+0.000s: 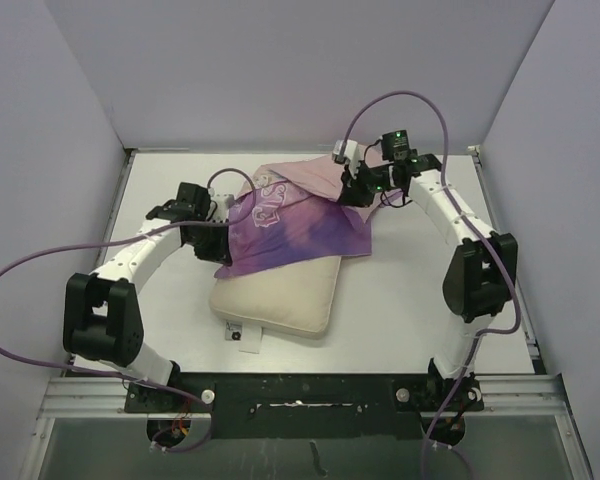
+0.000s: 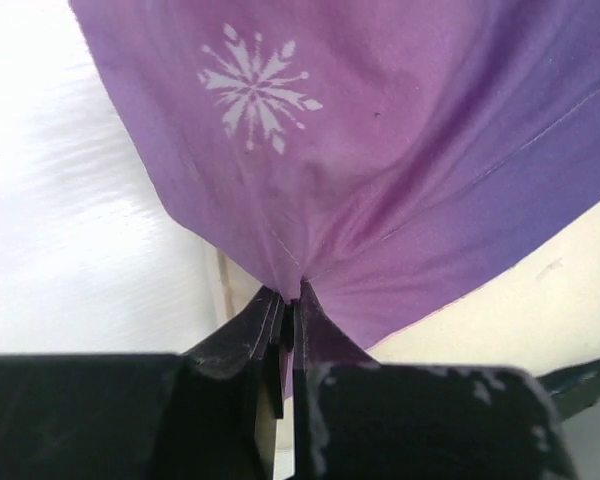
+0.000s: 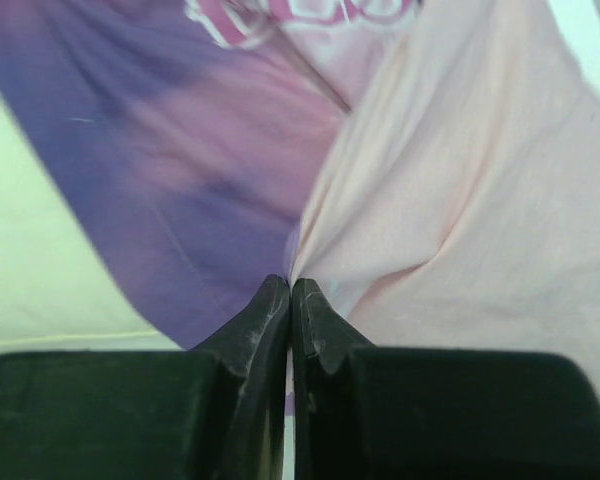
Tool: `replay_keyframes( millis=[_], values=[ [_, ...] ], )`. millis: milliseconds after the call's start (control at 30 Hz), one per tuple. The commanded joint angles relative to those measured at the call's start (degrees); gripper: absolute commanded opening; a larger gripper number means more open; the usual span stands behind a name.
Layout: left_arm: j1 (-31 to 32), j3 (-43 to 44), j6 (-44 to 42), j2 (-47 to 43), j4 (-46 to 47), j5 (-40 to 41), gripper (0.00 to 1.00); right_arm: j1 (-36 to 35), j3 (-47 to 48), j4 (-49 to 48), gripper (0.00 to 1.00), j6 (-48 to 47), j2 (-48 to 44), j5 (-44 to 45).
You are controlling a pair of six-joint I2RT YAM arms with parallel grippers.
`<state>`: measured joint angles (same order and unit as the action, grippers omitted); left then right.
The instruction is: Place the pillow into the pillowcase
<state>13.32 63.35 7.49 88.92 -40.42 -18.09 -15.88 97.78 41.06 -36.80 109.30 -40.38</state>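
— Pillow (image 1: 280, 298) first; where was it?

— Flat near the middle of the table (image 1: 400, 300), between my two arms; the near half of the pillow lay bare, cream, with a small tag (image 1: 245, 335) sticking out at its near edge; the far half lay under the pillowcase (image 1: 290, 225).

— Inside the pillowcase, then?

— I could not tell; from above the cloth was draped over the far end, purple side up with pale lettering (image 1: 268, 205) showing, and a pink fold rose at the back.

— And your left gripper (image 2: 292, 295)?

— Clamped on the pillowcase at its left edge; the jaws stood together with a pinch of purple cloth between them, and the fabric drew up into creases from that point; a white snowflake (image 2: 258, 88) sat on the cloth beyond it; cream pillow showed just beneath the hem on one side, white table on the other.

— Your right gripper (image 3: 290, 285)?

— Closed tight on the pillowcase too, at its far right side; the jaws met right where the purple outside joined the pale pink reverse; both layers ran into the pinch.

— Anything else around you?

— Purple cables (image 1: 400, 100) looped from both wrists.
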Motion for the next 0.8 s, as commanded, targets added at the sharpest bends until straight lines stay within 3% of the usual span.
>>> replay_keyframes(
  millis=[0, 167, 400, 600, 667, 767],
  values=[
    [-3.42, 6.04, -11.95, 0.06, -3.25, 4.68, 0.00, 0.06, -2.89, 4.92, 0.00, -2.46, -12.24, -13.33],
    [-6.54, 13.03, -16.51, 4.79, -3.67, 5.06, 0.00, 2.46, -4.60, -6.11, 0.00, 4.32, -17.38, -3.63],
    [-6.35, 27.28, -11.92, 12.04, -5.05, 0.95, 0.02, 10.91, 2.50, -15.36, 0.00, 7.70, -8.10, 19.36],
    [-6.46, 28.56, -3.98, 8.65, -1.42, -0.66, 0.39, 14.44, 4.15, -22.43, 0.04, -1.04, -0.77, 36.63],
    [-6.69, 25.67, -1.79, 5.56, 0.02, -0.58, 0.53, 15.39, 6.78, -22.30, 0.19, -0.26, 1.22, 38.85],
    [-8.17, 20.13, 2.82, 0.08, 2.46, -3.24, 0.61, 16.14, 9.36, -19.36, 0.40, 2.97, 0.45, 33.14]
  ],
)
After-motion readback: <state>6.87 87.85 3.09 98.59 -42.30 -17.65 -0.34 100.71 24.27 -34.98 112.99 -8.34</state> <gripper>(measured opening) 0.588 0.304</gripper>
